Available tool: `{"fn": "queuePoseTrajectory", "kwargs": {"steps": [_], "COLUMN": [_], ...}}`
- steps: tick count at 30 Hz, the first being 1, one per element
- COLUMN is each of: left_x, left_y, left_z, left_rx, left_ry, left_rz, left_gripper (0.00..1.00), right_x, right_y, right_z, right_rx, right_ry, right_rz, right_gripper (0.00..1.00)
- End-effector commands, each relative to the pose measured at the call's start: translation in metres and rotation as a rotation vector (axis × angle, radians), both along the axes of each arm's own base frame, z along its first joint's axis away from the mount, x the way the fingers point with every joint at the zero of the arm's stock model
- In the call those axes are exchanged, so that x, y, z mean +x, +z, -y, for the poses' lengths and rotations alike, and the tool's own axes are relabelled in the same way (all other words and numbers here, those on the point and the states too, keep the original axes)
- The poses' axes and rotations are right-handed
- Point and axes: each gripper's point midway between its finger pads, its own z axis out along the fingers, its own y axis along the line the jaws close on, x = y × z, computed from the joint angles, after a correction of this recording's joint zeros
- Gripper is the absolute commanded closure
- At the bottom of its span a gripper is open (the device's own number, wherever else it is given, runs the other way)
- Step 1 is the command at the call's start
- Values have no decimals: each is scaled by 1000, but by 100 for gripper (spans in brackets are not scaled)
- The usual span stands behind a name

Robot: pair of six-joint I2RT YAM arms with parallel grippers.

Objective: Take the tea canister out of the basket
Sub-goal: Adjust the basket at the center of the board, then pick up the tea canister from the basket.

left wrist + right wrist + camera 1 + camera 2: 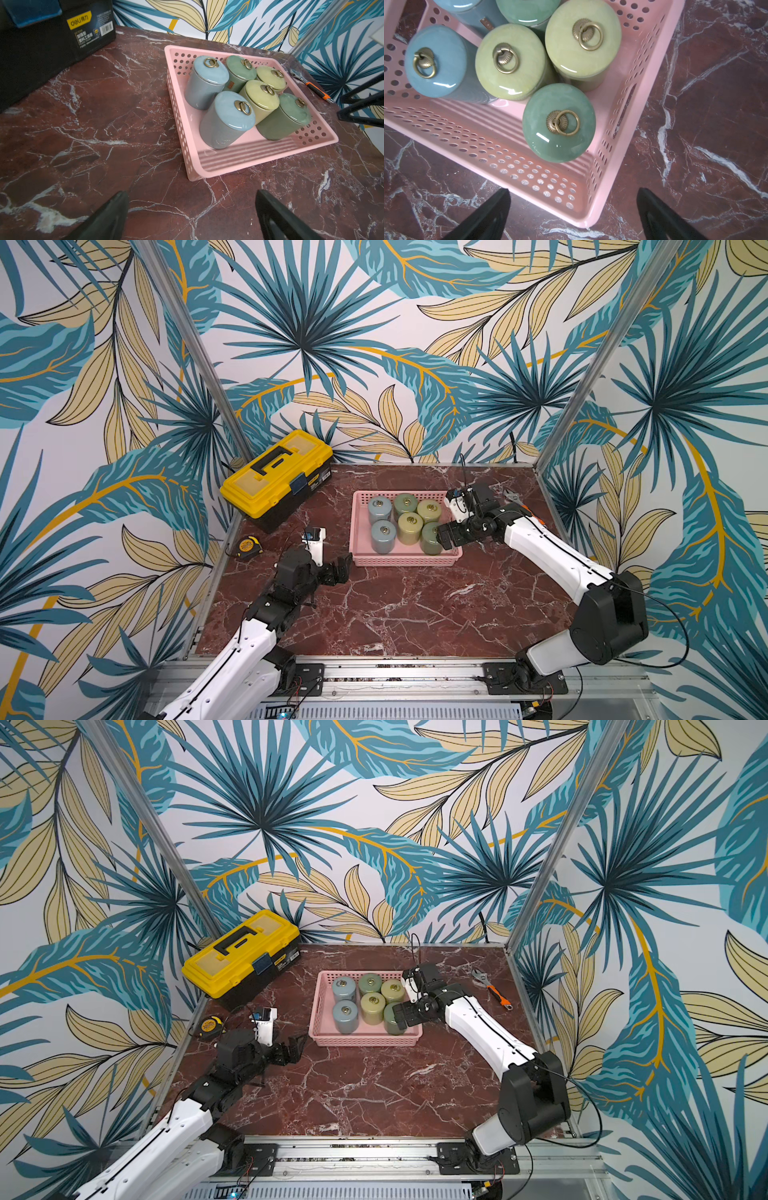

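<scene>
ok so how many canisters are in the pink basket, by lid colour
blue canisters: 2
green canisters: 2
yellow-green canisters: 2
total: 6

Lab robot cell: alu frame post, leaf-print backdrop, marble-look tabletop, mounting rail at front.

Basket: pink, shallow, rectangular, perforated sides; set flat on marble tabletop. Tea canisters: six, lidded, ring-handled, stood upright inside in two rows; blue, yellow-green, green pairs.
</scene>
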Motion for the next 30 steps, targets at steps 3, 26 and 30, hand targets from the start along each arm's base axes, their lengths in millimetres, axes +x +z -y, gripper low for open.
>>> {"fn": "queuePoseTrajectory", "kwargs": {"steps": [3,26,30], "left_x": [-4,-5,-5], "left_y": [11,10,10], "left_z": [4,-1,-1], "left_rx": [-30,-57,-58], "left_ry": [-45,-16,-18], "left_rz": [152,221,222], "left_gripper": [0,0,0], "right_x": [3,37,41], "right_y": [-9,-40,-46], "right_z": [-8,-34,-33], "right_rx": [-52,-101,-116], "right_ry": [74,99,91], "right_rz": [-32,-76,-80], "right_gripper": [1,1,1]}}
